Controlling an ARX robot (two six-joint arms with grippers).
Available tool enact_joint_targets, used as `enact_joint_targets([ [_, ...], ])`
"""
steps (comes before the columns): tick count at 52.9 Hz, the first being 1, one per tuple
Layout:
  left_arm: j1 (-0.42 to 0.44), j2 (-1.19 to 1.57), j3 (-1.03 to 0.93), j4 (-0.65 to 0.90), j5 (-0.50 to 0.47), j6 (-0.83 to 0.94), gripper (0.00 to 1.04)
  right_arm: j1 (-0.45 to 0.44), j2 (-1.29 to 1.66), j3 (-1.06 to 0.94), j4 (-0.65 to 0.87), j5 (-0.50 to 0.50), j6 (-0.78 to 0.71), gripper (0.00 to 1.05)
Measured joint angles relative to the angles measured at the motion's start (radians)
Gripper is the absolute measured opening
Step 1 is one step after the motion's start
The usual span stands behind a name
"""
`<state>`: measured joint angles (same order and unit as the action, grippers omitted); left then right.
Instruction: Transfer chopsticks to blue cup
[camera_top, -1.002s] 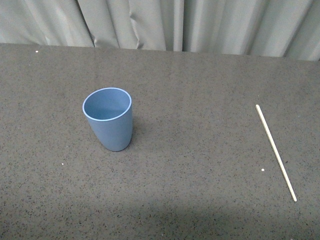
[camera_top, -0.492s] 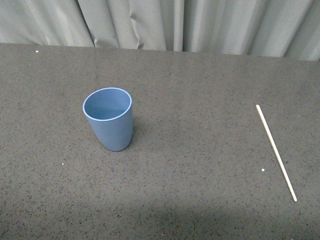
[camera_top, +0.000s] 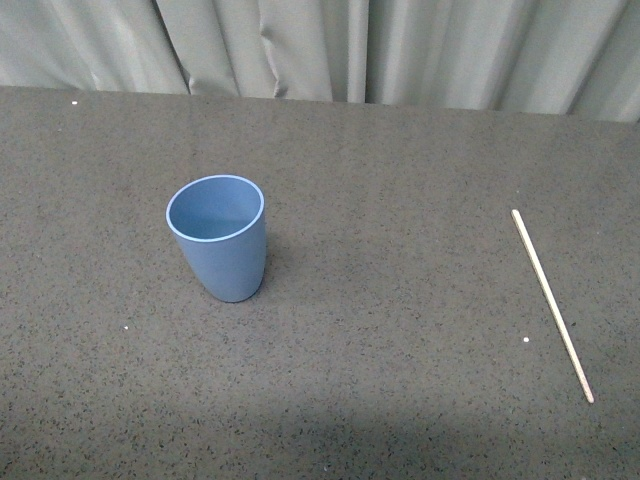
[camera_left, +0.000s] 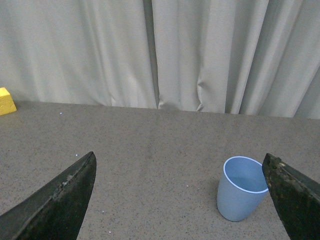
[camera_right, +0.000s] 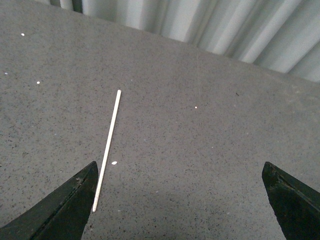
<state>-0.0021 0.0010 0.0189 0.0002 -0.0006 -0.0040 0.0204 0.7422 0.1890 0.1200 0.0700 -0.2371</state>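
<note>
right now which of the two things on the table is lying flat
The chopsticks: a single thin off-white stick lying flat on the right. The blue cup stands upright, mouth up.

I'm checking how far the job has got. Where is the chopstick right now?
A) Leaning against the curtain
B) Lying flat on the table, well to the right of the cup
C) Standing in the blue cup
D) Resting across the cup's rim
B: the chopstick lies flat on the table, far to the right of the blue cup, which holds nothing.
</note>
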Motion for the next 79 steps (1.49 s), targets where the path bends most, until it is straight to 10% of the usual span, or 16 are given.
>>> enact_joint_targets([
  [17, 0.000, 0.000, 0.000, 0.000, 0.000, 0.000, 0.98, 0.014, 0.822, 0.376, -0.021, -0.114, 0.116, 0.95],
  [58, 0.000, 0.000, 0.000, 0.000, 0.000, 0.000, 0.98, 0.070, 1.331, 0.757, -0.197, -0.178, 0.315, 0.95],
  [79, 0.000, 0.000, 0.000, 0.000, 0.000, 0.000, 0.98, 0.079, 1.379, 0.832, -0.290, -0.148, 0.311, 0.29],
])
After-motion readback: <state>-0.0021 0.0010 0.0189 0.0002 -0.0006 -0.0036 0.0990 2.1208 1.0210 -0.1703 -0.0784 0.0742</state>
